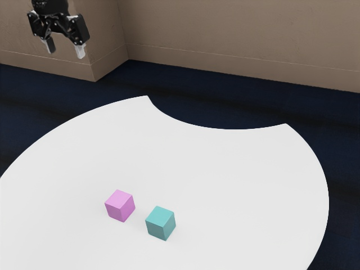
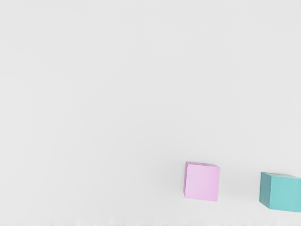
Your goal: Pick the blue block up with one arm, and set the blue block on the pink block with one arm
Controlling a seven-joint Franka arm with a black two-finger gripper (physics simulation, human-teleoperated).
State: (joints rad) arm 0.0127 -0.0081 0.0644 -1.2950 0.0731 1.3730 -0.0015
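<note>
Approach step. Jaws released, empty, high at the exterior view's far left. Teal-blue cube (image 1: 161,223) just beside matte pink cube (image 1: 120,205), nearer, on white bench (image 1: 225,169). Next: descend, straddle teal-blue cube.

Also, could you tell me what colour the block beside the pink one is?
Teal, a blue-green; the block shows best in the exterior view.

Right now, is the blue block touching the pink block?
No, the blue block stands apart from the pink block, with a strip of bare white table showing between them.
</note>
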